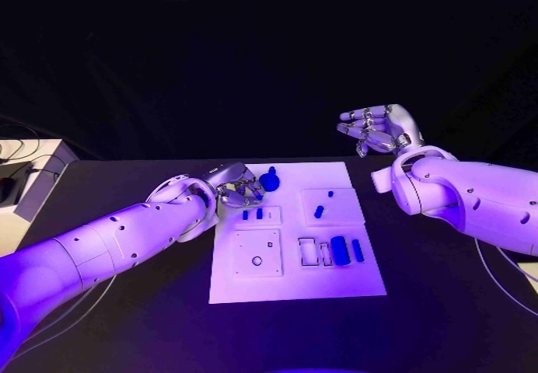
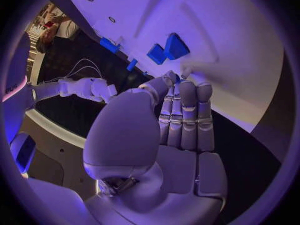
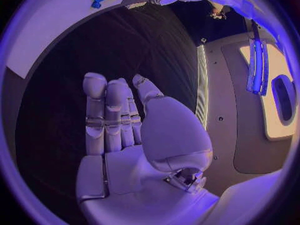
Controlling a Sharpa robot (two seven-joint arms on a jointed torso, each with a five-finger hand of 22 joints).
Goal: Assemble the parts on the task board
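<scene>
The white task board (image 1: 297,272) lies mid-table. My left hand (image 1: 235,189) is at its far left corner, fingers curled in toward the thumb beside a chunky blue part (image 1: 269,181) (image 2: 169,49). I cannot tell whether the fingertips touch or pinch it. Small blue pegs (image 1: 253,214) stand in a left plate, and two more (image 1: 319,210) on a right plate. Longer blue pieces (image 1: 340,250) lie in the slots near the front right. My right hand (image 1: 375,128) is raised beyond the far right corner, with an empty palm and bent fingers (image 3: 119,130).
A square white plate with holes (image 1: 258,252) sits on the board's near left. At the table's left edge there are cables and a pale box (image 1: 22,186). My right forearm (image 1: 471,198) hangs over the table to the right of the board.
</scene>
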